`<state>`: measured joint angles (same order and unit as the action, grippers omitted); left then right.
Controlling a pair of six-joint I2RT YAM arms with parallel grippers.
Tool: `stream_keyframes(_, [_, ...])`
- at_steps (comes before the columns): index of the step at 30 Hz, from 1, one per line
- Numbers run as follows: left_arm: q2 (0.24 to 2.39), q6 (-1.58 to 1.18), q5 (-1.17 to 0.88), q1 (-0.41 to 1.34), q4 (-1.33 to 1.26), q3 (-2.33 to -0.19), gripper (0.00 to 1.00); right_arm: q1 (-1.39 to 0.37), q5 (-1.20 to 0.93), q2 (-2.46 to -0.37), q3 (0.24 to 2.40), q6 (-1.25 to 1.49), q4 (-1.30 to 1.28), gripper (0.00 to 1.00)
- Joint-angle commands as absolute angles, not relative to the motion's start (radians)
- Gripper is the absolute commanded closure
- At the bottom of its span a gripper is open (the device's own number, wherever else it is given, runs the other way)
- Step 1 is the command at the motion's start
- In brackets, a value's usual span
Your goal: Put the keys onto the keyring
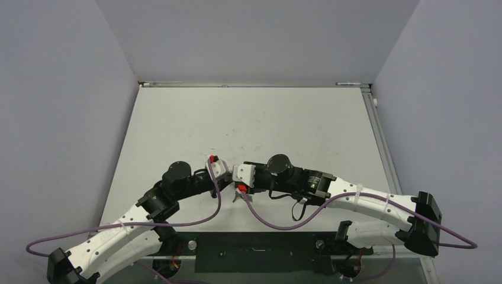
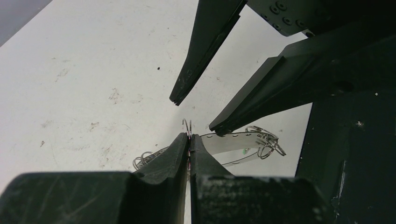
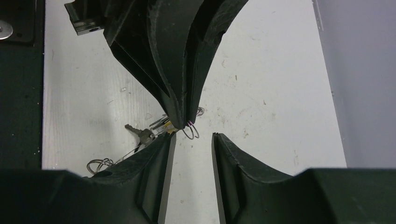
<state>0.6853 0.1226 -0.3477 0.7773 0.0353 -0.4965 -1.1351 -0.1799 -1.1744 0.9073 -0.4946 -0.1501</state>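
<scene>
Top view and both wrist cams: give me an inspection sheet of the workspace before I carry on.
Surface: white table, scuffed and speckled.
Job's things: keys hanging from the small wire ring below the grippers; both lifted off the table.
Clutter: nothing seen.
Grippers: left gripper shut on the small wire ring; right gripper open, facing it, fingers apart.
Cables: purple cables loop along both arms.
Surroundings: plain grey walls.

Left wrist view: keys [image 2: 233, 140] lower centre partly behind left gripper [image 2: 189, 136]; head colours too small to tell. Small wire ring [image 2: 187, 125] at its tips mostly hidden. Top view: keys partly hidden under wrists, frame centre. Right wrist view: right gripper [image 3: 192, 136] finger covers keys, lower left.
</scene>
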Motion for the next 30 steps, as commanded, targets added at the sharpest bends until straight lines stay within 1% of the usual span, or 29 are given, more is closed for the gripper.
stream_keyframes(1, [0.666,0.145,-0.387,0.781,-0.044,-0.544,1.0,-1.108,-0.227,-1.196,0.928,-0.514,-0.135,0.65])
stream_keyframes(8, [0.665,0.162,-0.399,0.79,-0.037,-0.543,1.0,-1.07,-0.246,-1.212,0.93,-0.519,-0.133,0.66])
stream_keyframes(19, [0.668,0.173,-0.41,0.797,-0.032,-0.54,1.0,-1.046,-0.378,-1.233,0.942,-0.51,-0.141,0.67])
stream_keyframes(28, [0.679,0.182,-0.415,0.806,-0.022,-0.541,1.0,-1.041,-0.401,-1.25,0.953,-0.511,-0.148,0.71])
stream_keyframes(30, [0.681,0.187,-0.412,0.809,-0.018,-0.543,1.0,-1.042,-0.395,-1.246,0.953,-0.511,-0.147,0.74])
